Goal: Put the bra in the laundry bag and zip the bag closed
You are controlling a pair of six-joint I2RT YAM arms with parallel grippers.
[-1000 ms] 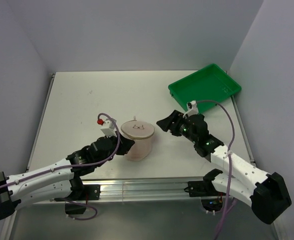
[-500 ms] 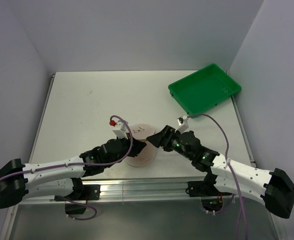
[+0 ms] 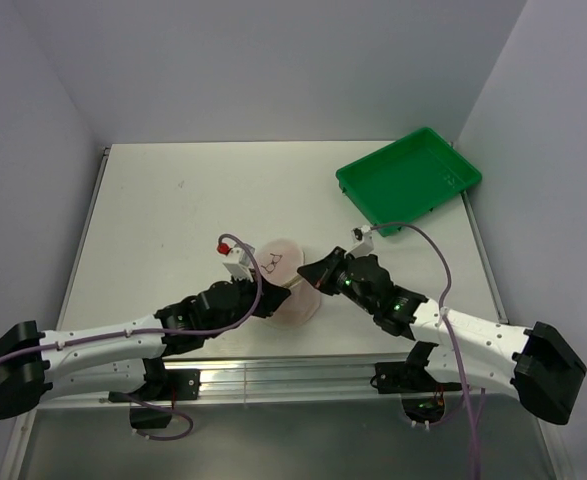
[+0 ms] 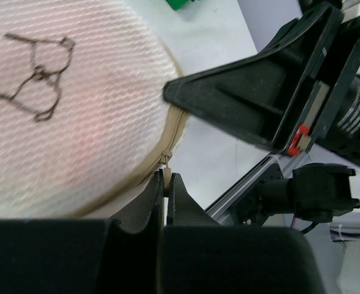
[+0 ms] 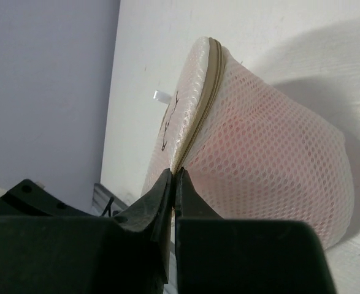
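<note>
Mesh laundry bag (image 3: 285, 283) lies near the table's (image 3: 173, 200) front edge, pink bra (image 5: 271, 165) inside. Left gripper (image 4: 167, 185) is pinched tight on the zip pull (image 4: 166, 164); right gripper (image 5: 173, 184) clamps the zip seam (image 5: 211, 73). Pull steadily along the rim against that brace.

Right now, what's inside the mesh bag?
Something pink shows through the bag: the bra. Its cups and straps cannot be made out, because the mesh blurs them, and the bag's far side is hidden.
</note>
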